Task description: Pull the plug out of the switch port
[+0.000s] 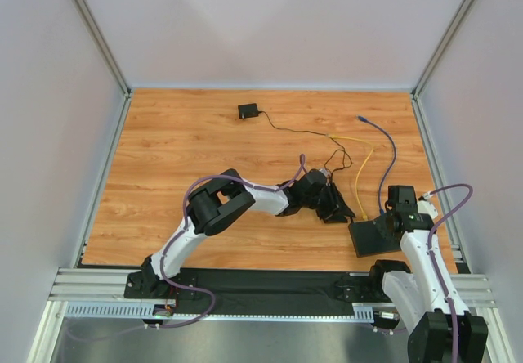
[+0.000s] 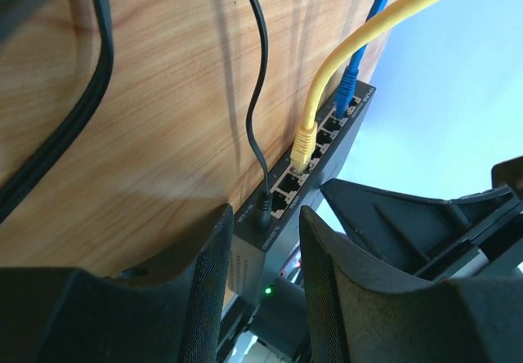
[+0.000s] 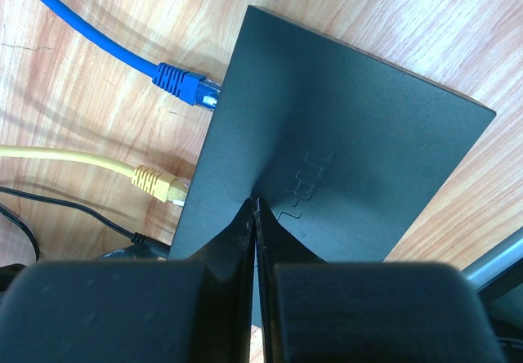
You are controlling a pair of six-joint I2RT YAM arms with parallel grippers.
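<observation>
The switch (image 1: pixel 374 236) is a flat matte black box at the near right of the table. It also shows in the right wrist view (image 3: pixel 351 134) and the left wrist view (image 2: pixel 253 253). Three plugs sit in its port side: a blue one (image 2: pixel 341 101), a yellow one (image 2: pixel 302 146) and a black round one (image 2: pixel 263 208). My left gripper (image 2: pixel 265 244) is open, its fingers (image 2: pixel 196 298) on either side of the switch's corner, just short of the black plug. My right gripper (image 3: pixel 255 203) is shut and empty, its tips resting on the switch's top.
A small black square adapter (image 1: pixel 248 111) with a thin black cord lies at the far middle. The yellow cable (image 1: pixel 359 163) and the blue cable (image 1: pixel 389 154) run away from the switch over the wooden table. Walls and frame posts close in the sides.
</observation>
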